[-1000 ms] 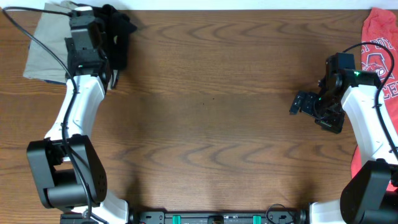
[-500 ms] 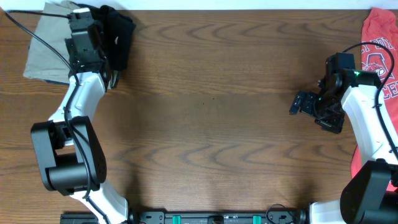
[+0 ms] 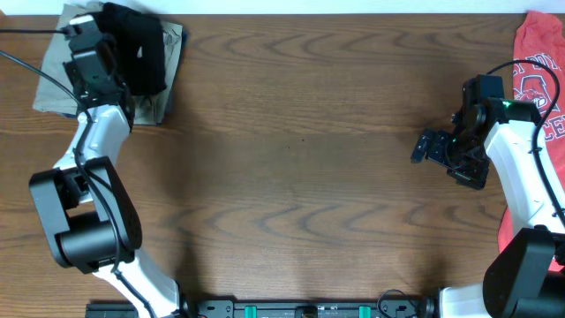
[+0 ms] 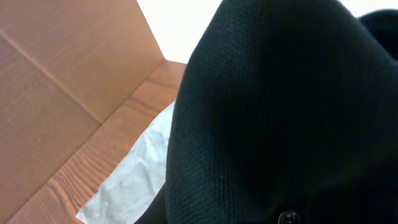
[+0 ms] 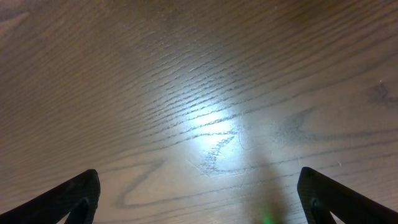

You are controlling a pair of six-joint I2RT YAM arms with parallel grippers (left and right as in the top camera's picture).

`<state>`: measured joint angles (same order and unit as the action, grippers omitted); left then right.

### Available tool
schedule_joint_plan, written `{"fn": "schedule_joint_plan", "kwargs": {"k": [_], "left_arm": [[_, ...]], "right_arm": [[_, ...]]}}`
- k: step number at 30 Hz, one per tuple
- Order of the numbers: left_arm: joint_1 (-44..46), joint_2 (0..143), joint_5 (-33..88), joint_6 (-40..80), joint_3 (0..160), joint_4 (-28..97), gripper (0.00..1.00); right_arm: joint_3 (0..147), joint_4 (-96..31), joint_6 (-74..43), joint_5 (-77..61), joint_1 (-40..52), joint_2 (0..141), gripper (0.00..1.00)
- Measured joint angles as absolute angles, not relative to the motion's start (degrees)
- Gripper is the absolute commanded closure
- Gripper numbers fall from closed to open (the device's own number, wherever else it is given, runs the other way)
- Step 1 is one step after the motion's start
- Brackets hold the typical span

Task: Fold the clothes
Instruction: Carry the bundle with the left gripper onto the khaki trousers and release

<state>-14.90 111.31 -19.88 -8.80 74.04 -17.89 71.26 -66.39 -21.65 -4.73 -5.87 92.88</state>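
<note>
**Black shirt bunched at the far-left corner, left pincer in it**

From my station I saw the left gripper point(image 3: 106, 49) reached out to the far-left corner of the wood-grained brown table point(image 3: 300, 177). It was sunk into the black shirt of soft knitted fabric point(image 3: 141, 53). The shirt was not spread flat; it sat as a dark, bunched heap. It lay on top of a flat beige cloth point(image 3: 53, 84), whose pale edges stuck out to the left of the heap and along its right side.

In the left wrist view the shirt point(image 4: 280, 112) filled most of the picture, its weave right up against the lens. A patch of the beige cloth point(image 4: 130, 180) and a strip of wood showed beside it at lower left. The fabric covered the fingers, so I could not see their tips. I read the pincer as clenched on a fold of the shirt.

The right gripper point(image 3: 424, 147) hung over the right side of the table, well apart from the shirt, pointing almost straight down. Its wrist view showed both dark fingertips at the bottom corners of the picture. They were spread wide and released, with only brightly lit wood grain between them.

A red garment with white lettering point(image 3: 534, 79) lay along the right edge of the table. It sat beyond the right arm, which hid part of it.
</note>
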Motion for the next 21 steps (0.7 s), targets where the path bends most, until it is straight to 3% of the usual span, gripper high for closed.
{"fn": "schedule_joint_plan", "kwargs": {"k": [4, 8, 9, 11, 21], "left_arm": [[-15.7, 113.9, -20.0, -8.8, 74.0, -18.8, 0.71], [-16.3, 115.8, -20.2, -9.0, 74.0, -21.4, 0.53], [-16.4, 115.9, -20.3, -9.1, 74.0, -22.0, 0.43], [-16.4, 115.9, -20.4, -9.1, 74.1, -23.8, 0.02], [-16.3, 108.5, -20.9, -7.9, 74.4, -19.5, 0.02]], "right_arm": [[71.3, -66.4, -21.6, -4.7, -5.9, 92.9, 0.01], [71.3, -66.4, -21.6, -4.7, -5.9, 92.9, 0.01], [71.3, -66.4, -21.6, -4.7, -5.9, 92.9, 0.01], [71.3, -66.4, -21.6, -4.7, -5.9, 92.9, 0.01], [71.3, -66.4, -21.6, -4.7, -5.9, 92.9, 0.01]]}}
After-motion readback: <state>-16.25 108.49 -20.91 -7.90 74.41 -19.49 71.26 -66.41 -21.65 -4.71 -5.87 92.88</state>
